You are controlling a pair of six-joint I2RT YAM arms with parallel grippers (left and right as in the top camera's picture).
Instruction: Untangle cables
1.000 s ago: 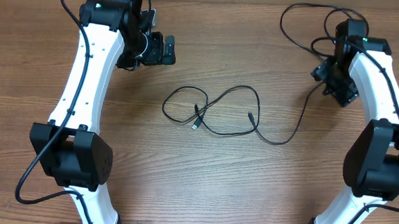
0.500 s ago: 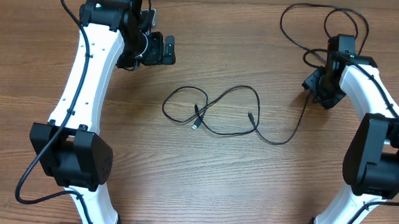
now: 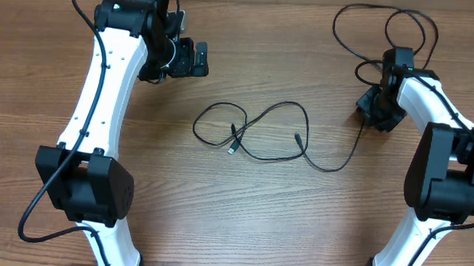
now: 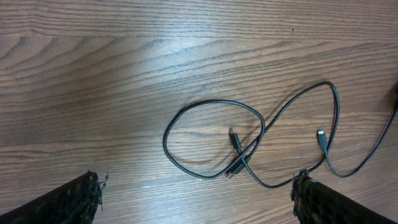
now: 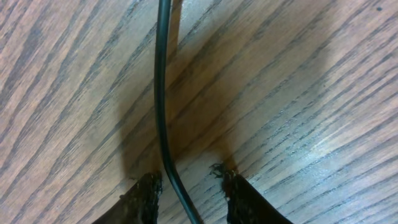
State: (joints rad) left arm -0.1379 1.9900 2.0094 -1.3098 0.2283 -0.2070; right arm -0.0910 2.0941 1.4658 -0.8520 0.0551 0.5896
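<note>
Now, right gripper (image 5: 193, 190): jaws narrow and low over the table, with one black cable (image 5: 160, 93) running straight between the fingertips (image 5: 144, 194). Bare wood shows on either side of the cord, so there is no pinch yet.
Left gripper (image 4: 196, 205): jaws wide with nothing between them, up above the far left of the table and looking down on the tangle (image 4: 252, 146).
Tangle: lies mid-table as a flat figure-eight of thin cord crossing itself, well apart from both grippers. Its long tail sweeps off right to the right gripper.
Plug ends: one metal-tipped plug (image 4: 322, 138) sits inside the right-hand bend, and another (image 4: 234, 137) lies by the crossing.
Step in hand: by the look of it, securing the tail before any pulling.
Next move: likely a firm nip on the cord, then a short move left, toward the tangle. The left arm may need to pin a loop.
Materials: the cord is slick, limp and round in section. The wood-grain tabletop (image 3: 215, 222) is mostly matte, with faint sheen in patches.
</note>
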